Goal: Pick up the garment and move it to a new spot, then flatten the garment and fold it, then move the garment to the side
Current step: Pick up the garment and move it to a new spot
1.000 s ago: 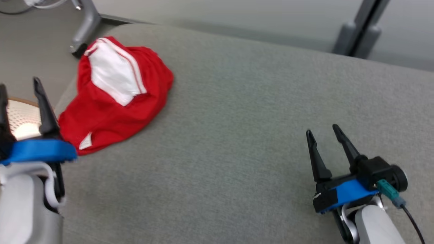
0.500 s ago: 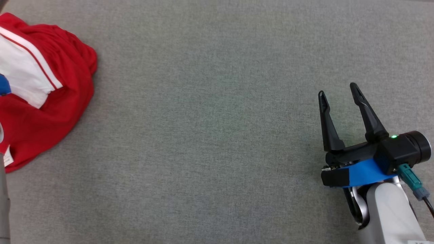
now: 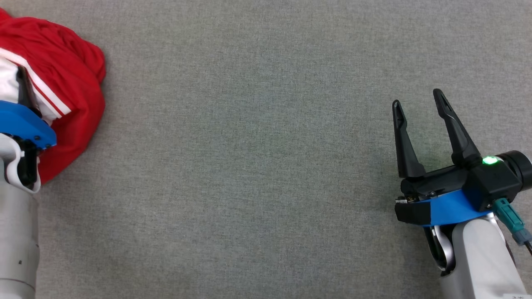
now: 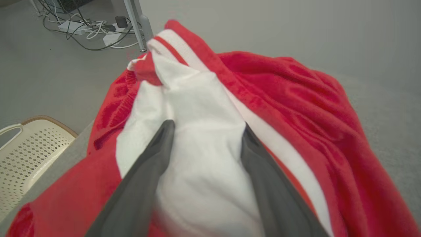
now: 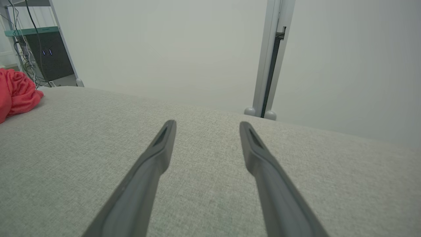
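The garment (image 3: 70, 83) is a crumpled red piece with a white panel and white stripes. It lies at the left end of the grey padded table (image 3: 266, 166). My left gripper (image 4: 207, 126) is open, with both dark fingers spread over the white panel (image 4: 200, 177). Whether they touch the cloth I cannot tell. In the head view its blue mount (image 3: 23, 122) covers part of the garment. Far to the right, my right gripper (image 3: 417, 99) is open above bare table, with nothing between its fingers (image 5: 158, 154). The right wrist view has the garment (image 5: 16, 93) at its left edge.
A cream perforated basket (image 4: 29, 144) sits just off the table's left edge, below the garment. Cables (image 4: 88, 26) and a metal leg (image 4: 136, 24) are on the floor beyond. A grey upright post (image 5: 271, 59) stands behind the table's far edge.
The head camera has tilted down and turned, so the picture shifted. My left gripper has moved forward over the garment's white panel. The right gripper stays open in about the same place.
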Motion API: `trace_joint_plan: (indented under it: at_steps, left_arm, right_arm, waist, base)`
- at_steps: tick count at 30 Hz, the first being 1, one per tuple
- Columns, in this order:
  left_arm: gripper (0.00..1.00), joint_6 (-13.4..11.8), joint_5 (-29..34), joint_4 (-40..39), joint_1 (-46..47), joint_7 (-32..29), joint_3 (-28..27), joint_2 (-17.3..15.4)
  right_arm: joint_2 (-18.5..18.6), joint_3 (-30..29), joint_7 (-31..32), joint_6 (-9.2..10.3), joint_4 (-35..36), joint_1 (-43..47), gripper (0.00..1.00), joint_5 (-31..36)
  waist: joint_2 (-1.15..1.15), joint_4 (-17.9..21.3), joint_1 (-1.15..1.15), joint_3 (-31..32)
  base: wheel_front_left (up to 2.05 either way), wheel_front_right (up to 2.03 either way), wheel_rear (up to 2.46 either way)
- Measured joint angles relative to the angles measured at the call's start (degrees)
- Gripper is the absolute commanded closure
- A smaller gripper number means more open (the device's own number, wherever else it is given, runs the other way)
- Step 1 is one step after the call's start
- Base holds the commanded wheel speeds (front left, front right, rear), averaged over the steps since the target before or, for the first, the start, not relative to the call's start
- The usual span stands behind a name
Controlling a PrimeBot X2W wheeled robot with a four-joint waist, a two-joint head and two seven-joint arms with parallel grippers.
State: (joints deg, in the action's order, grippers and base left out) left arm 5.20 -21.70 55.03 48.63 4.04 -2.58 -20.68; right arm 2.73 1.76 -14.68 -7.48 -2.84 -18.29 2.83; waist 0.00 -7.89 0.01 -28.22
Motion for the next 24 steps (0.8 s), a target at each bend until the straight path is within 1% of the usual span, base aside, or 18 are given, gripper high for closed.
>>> trace_joint_plan:
  at_steps: [2,3,4,5,6,10,15,19,24]
  left_arm:
    - [0.00,0.6,-0.7,2.4,0.6,-0.6,0.1,0.5]
    - [0.14,0.9,-1.4,3.4,0.9,-0.9,0.1,0.7]
    - [0.53,1.1,-1.6,4.2,1.1,-1.0,0.3,0.9]
    - [0.96,1.2,-1.7,4.9,1.2,-0.9,0.6,0.9]
    - [1.00,1.4,-1.8,5.7,1.5,-0.9,0.9,0.9]
    - [1.00,1.7,-2.1,7.7,2.3,1.0,1.4,0.5]
    - [1.00,1.9,-1.7,7.6,4.1,5.5,2.6,-0.8]
    - [1.00,1.9,-0.5,5.6,5.7,8.3,3.8,-1.5]
    - [1.00,1.9,1.6,-0.3,7.9,10.2,5.6,-2.4]
  right_arm:
    - [0.0,0.1,0.0,0.00,0.0,0.0,0.00,0.0]
    - [0.0,0.2,0.0,0.00,0.0,0.0,0.00,0.0]
    - [0.0,0.4,0.0,0.00,0.0,0.0,0.00,0.0]
    - [0.0,0.5,0.0,0.00,0.0,-0.1,0.00,0.0]
    - [0.0,0.6,0.0,0.00,-0.2,-0.1,0.00,0.0]
    - [0.0,0.8,0.0,0.00,-0.7,-0.2,0.00,-0.5]
    - [0.0,0.9,-0.1,0.00,-1.8,-0.1,0.00,-1.8]
    - [0.0,1.1,-0.2,0.00,-2.8,0.3,0.00,-3.4]
    - [0.0,1.1,-0.3,0.00,-3.5,1.3,0.00,-5.6]
  waist:
    - [0.00,0.0,0.00,0.0]
    - [0.00,0.1,0.00,0.1]
    - [0.00,0.2,0.00,0.1]
    - [0.00,0.2,-0.01,0.3]
    - [0.00,0.3,0.00,0.5]
    - [0.00,0.7,-0.01,1.7]
    - [0.00,1.4,-0.01,4.2]
    - [0.00,2.3,-0.01,6.6]
    - [0.00,3.8,-0.01,9.8]
  base:
    - [0.00,0.00,0.00]
    - [0.00,0.00,0.00]
    - [0.00,0.00,0.00]
    - [0.00,0.00,0.00]
    - [0.00,0.00,0.00]
    - [0.00,0.00,0.00]
    - [0.00,0.00,0.00]
    - [0.00,0.00,0.00]
    - [0.00,0.00,0.00]
